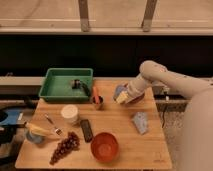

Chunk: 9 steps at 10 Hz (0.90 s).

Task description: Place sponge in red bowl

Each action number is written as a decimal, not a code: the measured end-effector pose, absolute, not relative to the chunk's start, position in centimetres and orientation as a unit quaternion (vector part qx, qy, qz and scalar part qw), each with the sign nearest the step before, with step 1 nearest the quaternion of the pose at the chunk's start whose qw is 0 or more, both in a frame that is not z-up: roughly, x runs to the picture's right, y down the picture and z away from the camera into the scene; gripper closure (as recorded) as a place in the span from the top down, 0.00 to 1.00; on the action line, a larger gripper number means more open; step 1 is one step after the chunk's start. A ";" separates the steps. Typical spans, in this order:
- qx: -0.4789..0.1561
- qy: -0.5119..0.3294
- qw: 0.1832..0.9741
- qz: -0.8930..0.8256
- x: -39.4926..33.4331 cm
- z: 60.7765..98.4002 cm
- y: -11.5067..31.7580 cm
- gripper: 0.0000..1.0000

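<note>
My gripper (pixel 123 96) is over the back right part of the wooden table, at the end of the white arm that reaches in from the right. It is shut on the sponge (pixel 119 93), a small blue block with a yellow face, held well above the table. The red bowl (pixel 104 146) stands empty near the table's front edge, well below and a little left of the gripper.
A dark maroon bowl (pixel 137 97) sits right behind the gripper. A grey-blue cloth (pixel 140 122) lies at the right. Also here: a green tray (pixel 52 86), a cup of carrots (pixel 96 101), a white cup (pixel 69 113), a black remote (pixel 87 130), grapes (pixel 64 147) and a banana (pixel 41 131).
</note>
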<state>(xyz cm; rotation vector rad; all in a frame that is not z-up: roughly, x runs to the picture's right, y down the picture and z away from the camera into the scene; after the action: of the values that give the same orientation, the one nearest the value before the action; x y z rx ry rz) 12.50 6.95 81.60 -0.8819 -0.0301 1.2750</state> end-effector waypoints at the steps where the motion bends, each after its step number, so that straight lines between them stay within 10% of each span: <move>1: -0.402 -0.018 0.716 0.571 12.7 80.8 7.2 0.00; 9: -0.445 -0.056 0.755 0.479 9.4 72.3 11.1 0.00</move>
<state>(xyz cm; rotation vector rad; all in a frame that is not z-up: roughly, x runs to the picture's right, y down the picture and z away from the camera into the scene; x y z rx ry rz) 9.40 11.12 72.28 -0.9700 -0.1226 1.0448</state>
